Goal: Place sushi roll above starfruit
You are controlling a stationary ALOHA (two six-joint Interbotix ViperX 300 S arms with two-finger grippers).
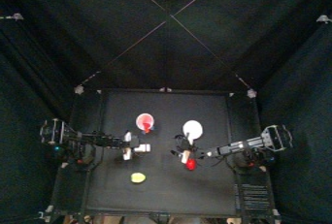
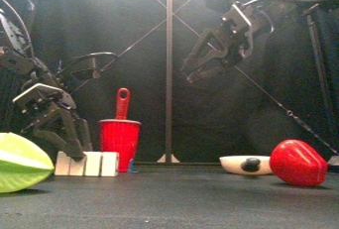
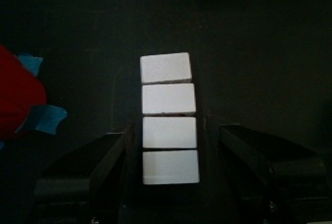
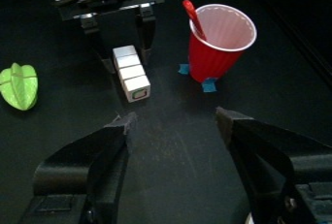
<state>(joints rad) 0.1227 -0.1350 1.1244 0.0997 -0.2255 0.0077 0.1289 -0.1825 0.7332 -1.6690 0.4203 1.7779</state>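
Observation:
The starfruit (image 1: 138, 177) is a yellow-green lump near the table's front; it also shows in the front view (image 2: 20, 164) and the right wrist view (image 4: 19, 84). The sushi roll (image 1: 192, 128) is a row of white blocks, lying left of the middle. My left gripper (image 3: 176, 136) is open and low, its jaws on either side of the near end of the row of white blocks (image 3: 169, 121); it also shows in the top view (image 1: 127, 148) and the front view (image 2: 59, 134). My right gripper (image 4: 176, 126) is open, empty and raised (image 2: 205, 64).
A red cup (image 2: 119, 139) with a red stick in it stands behind the white blocks (image 2: 86, 164), on blue tape (image 4: 195, 73). A red rounded item (image 2: 298, 162) lies at the front right, next to the white bowl.

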